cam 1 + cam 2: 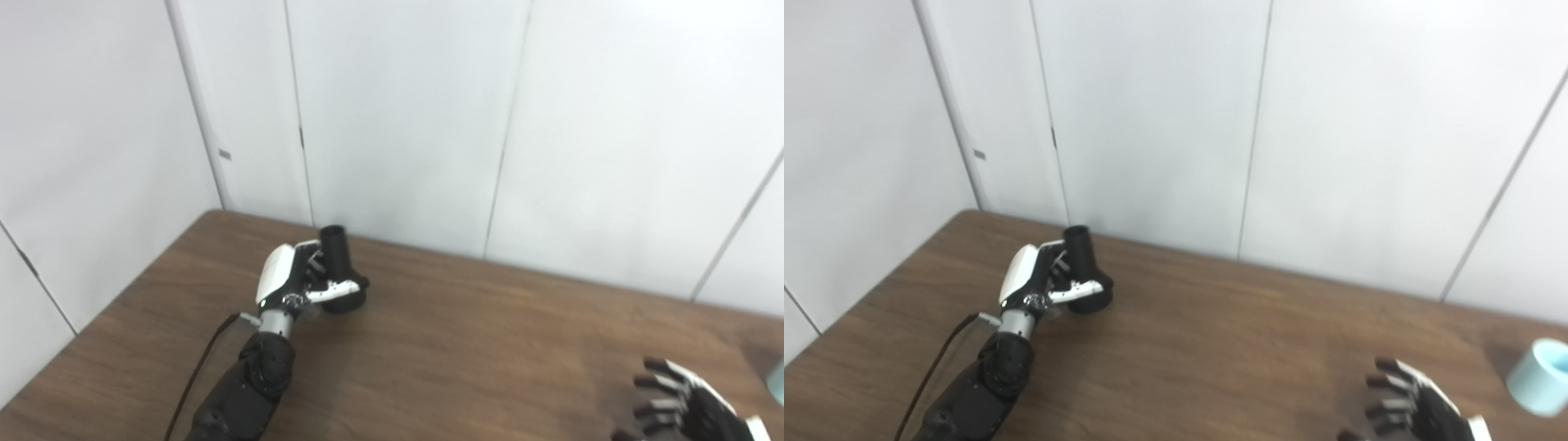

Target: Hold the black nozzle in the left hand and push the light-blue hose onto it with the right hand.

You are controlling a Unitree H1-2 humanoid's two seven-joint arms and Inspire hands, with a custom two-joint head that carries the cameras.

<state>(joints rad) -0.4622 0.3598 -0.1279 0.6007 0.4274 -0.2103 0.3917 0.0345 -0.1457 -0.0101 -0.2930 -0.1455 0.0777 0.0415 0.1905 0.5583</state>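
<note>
Left hand [300, 278] far left on brown table [465, 343], closed around black nozzle [335, 251]. Nozzle upright, tilted slightly, narrow open end up, wider flared base down near tabletop; whether base touches wood, cannot tell. Thumb [334, 289] wrapped across front of flared part, other fingers behind the tube. Dark forearm entering from bottom edge, thin cable [196, 373] trailing alongside it.

Right hand [1415, 404] low at bottom right, partly cut by frame edge. Fingers spread and apart, curled slightly, holding nothing. Palm side not visible. Hovering over or resting on table: cannot tell.

Light-blue hose [1540, 376] at far right edge of table, its round open end and nearly all its body in view in the right eye view; a mere sliver in the left eye view. Just beside right hand, to its right, not touching it. Well apart from nozzle, most of table width between them.

Hose not on nozzle. Nozzle mouth uncovered.

White panelled wall [398, 122] behind table, vertical seams, small grey mark [225, 154] on left panel. Soft shadow beneath left hand on wood.
</note>
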